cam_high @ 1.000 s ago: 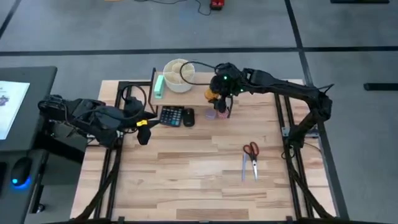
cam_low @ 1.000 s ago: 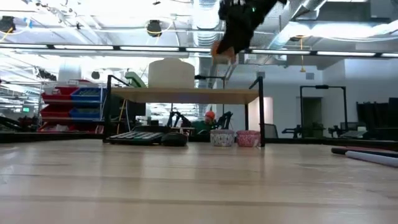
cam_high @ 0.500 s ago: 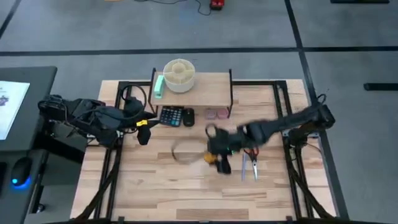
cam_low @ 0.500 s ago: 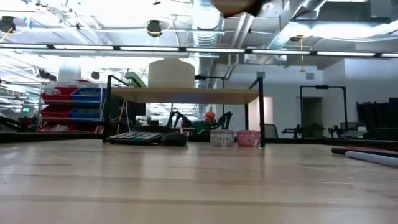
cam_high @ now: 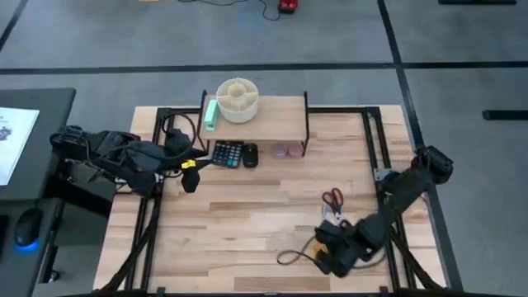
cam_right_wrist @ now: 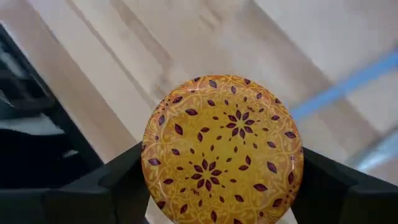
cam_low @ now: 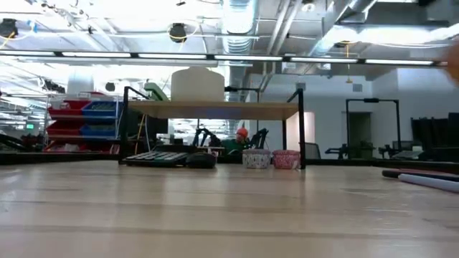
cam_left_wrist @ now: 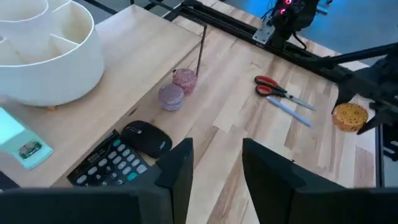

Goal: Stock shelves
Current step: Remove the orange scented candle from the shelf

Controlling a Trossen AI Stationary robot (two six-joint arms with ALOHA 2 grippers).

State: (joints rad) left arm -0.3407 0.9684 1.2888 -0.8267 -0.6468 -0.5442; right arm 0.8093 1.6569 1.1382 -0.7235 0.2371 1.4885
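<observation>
The shelves point(cam_high: 264, 118) are a small wood-topped riser on black legs at the table's far side. On its top stand a white round organizer point(cam_high: 238, 99) and a green item point(cam_high: 211, 114). My right gripper point(cam_high: 324, 249) is near the table's near edge, shut on a round yellow tin with a dark red leaf pattern point(cam_right_wrist: 222, 149), also seen in the left wrist view point(cam_left_wrist: 350, 116). My left gripper point(cam_left_wrist: 214, 180) waits open at the table's left, near the calculator point(cam_high: 226, 153). My right gripper pinches the yellow tin between its two fingers point(cam_right_wrist: 121, 180), which sit on opposite sides of the round rim point(cam_right_wrist: 149, 165). The patterned flat face is turned toward the wrist camera. In the left wrist view the tin looks clear of the tabletop.
By the shelf's near edge lie the calculator, a black mouse point(cam_high: 250, 155) and two small pink cups point(cam_high: 287, 151). Red-handled scissors point(cam_high: 332, 198) and a pen point(cam_left_wrist: 292, 112) lie right of centre. Black frame rails point(cam_high: 375, 140) run along the table's sides.
My right gripper has swept from above the shelf's right part across the middle of the table to its near edge, carrying the yellow tin, and is still partly in the low view. The things on and by the shelf have not moved.
</observation>
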